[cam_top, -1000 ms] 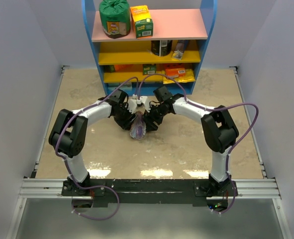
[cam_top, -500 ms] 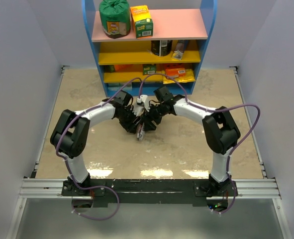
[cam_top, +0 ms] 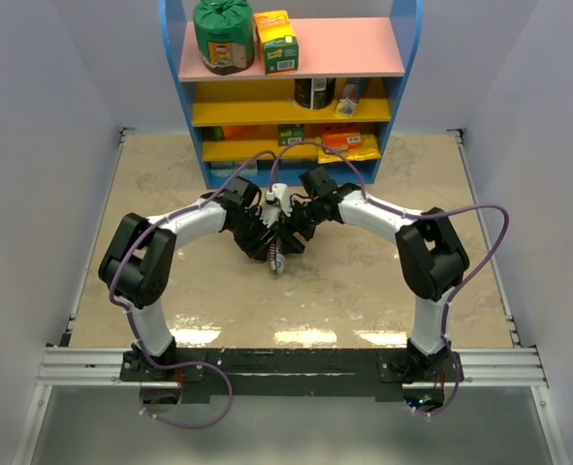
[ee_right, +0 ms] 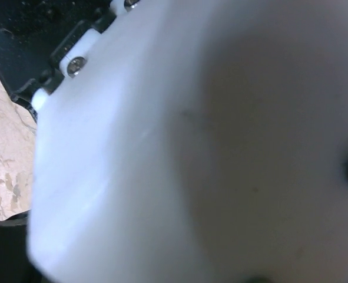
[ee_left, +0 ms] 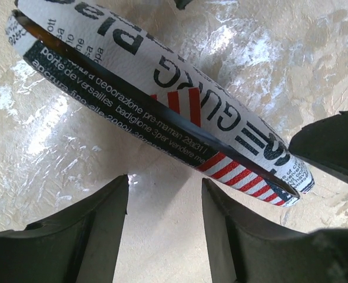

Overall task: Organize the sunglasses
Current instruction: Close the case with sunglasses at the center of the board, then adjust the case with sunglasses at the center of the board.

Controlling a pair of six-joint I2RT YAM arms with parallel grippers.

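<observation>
Left wrist: flag-print pouch [ee_left: 162, 88] just beyond parted jaws.

Mid-table is jammed: left arm [cam_top: 194, 215] and right arm [cam_top: 373, 211] meet nose to nose, with no gap between them from above. The right wrist view is mostly blocked by a white housing [ee_right: 191, 147] at the lens. The pouch [ee_left: 162, 100] lies slantwise just past the left fingers [ee_left: 79, 236], its mouth a thin slit. Shelf [cam_top: 296, 107] close behind. Table [cam_top: 364, 300] open front, left and right, up to the side walls [cam_top: 44, 145].
</observation>
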